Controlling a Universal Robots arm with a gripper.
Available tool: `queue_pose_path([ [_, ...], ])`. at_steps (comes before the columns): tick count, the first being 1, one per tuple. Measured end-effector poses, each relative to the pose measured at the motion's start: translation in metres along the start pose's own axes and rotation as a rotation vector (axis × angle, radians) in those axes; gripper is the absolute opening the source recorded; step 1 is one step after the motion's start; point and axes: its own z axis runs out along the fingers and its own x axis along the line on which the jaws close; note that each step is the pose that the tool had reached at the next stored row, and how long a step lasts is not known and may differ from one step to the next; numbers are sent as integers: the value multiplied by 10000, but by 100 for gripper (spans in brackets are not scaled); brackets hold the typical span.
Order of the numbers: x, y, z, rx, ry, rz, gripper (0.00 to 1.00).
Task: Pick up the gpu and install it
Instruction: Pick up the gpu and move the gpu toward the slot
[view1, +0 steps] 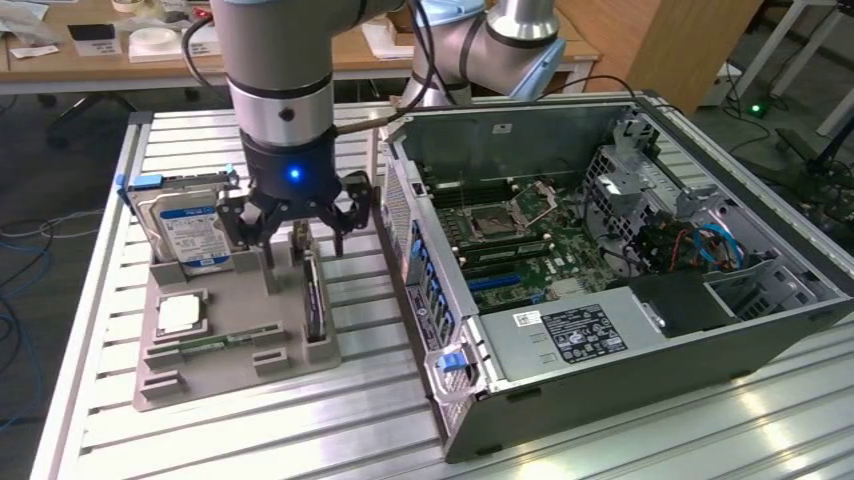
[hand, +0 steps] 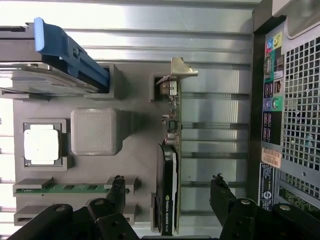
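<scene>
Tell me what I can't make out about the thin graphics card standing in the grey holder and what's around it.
- Thin dark gpu card: edge-on in the wrist view, faces hidden; lower edge sunk in the grey plastic holder.
- Its silver metal bracket: exterior view, partly hidden behind the open black gripper.
- Thick silver hard drive: cut off by the wrist view's edge.

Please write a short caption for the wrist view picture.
Open gripper over the gpu, which stands on edge in the gray holder.
</scene>
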Motion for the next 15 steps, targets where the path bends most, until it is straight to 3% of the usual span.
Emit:
queue_pose_path([
  [15, 0, -10, 272, 1, 1, -1, 78],
])
